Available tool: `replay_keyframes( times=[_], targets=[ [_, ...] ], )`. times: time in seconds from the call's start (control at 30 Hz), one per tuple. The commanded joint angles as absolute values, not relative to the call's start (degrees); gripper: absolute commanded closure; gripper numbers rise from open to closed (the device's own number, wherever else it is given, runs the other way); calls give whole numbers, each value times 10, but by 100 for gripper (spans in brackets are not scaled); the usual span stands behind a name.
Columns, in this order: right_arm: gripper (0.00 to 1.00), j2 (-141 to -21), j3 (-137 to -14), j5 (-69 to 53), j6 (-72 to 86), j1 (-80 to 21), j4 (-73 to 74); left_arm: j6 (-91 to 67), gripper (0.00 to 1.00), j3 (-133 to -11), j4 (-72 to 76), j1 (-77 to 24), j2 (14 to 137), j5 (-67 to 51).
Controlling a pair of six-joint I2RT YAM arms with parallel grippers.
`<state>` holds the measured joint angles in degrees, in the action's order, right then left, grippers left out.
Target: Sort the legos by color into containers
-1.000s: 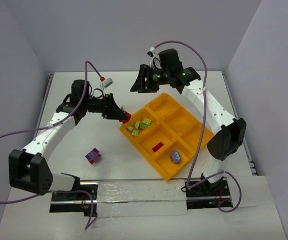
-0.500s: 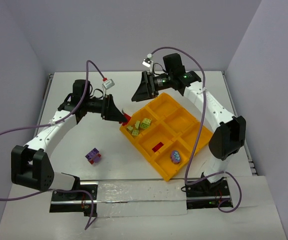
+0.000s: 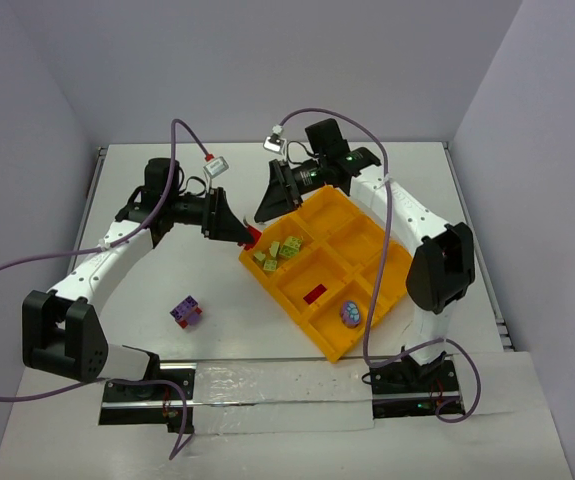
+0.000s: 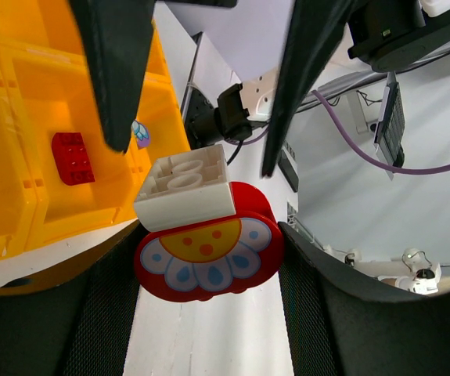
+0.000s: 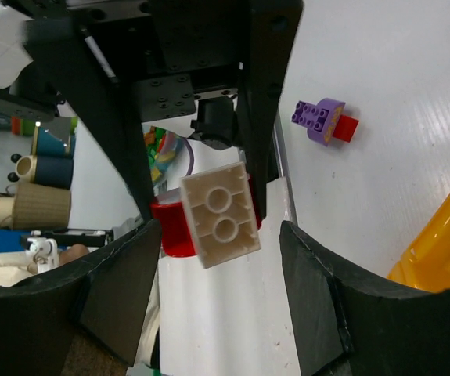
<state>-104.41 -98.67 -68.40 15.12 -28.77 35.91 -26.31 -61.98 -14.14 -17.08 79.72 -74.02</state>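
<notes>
The left hand (image 3: 250,234) squeezes a red-and-white brick (image 4: 206,235) (painted flower on it); the right hand (image 3: 263,210) hangs wide open just beside it.

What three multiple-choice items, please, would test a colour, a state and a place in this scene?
1. The brick joined to the red flower piece in the left pincer is: A white, B blue, C black.
2. The right pincer is: A shut empty, B open, C shut on a brick.
3. The purple-and-red clump lies: A in the right pincer, B on the left arm, C on the table.
Key: A, its hollow underside shows white in both wrist views; B, its fingers stand wide apart beside the piece; C, it rests on bare table, untouched.
</notes>
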Motion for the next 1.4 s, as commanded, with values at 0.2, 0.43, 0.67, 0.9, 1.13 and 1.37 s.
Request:
replay_keyframes(
  times=[0.2, 0.43, 0.67, 0.9, 1.13, 1.37],
  targets=[
    [40, -1070, -973, -739, 141, -298, 358, -246, 100, -638, -124, -167, 790, -760],
    [64, -1069, -970, -770, 136, -300, 353, -233, 100, -646, -139, -167, 800, -762],
    [100, -1057, -954, -770, 126, -298, 355, -237, 100, -644, -135, -167, 803, -757],
    [100, -1053, -950, -617, 192, -268, 345, -224, 100, -646, -153, -167, 809, -755],
    [100, -994, -875, -595, 287, -228, 219, -200, 100, -660, -184, -167, 821, -758],
    [100, -971, -866, -499, 322, -184, 228, -204, 100, -665, -188, -167, 829, -747]
  ],
)
